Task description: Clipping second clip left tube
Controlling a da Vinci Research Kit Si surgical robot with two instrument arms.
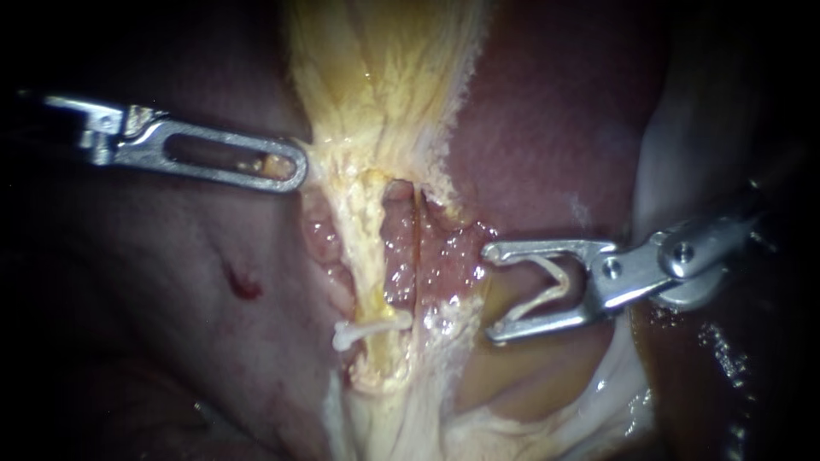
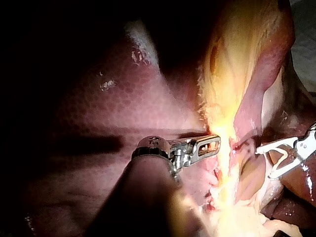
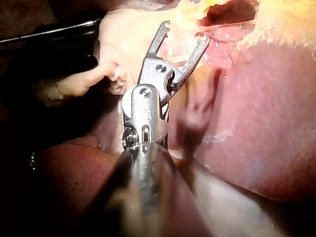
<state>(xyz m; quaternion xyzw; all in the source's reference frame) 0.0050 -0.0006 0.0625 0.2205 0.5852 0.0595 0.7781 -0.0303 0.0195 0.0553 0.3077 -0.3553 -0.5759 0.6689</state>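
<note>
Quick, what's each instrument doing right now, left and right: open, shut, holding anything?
Left instrument: jaws shut on the yellowish tissue edge.
Right instrument: jaws spread, holding a white clip between them.

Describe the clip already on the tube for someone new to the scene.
Find the broad yellow-white tissue band running down over the dark red liver. Near its lower end a small white closed clip lies across the narrow pale tube. The other, an open white V-shaped clip, sits in the jaws of the right instrument.
</note>
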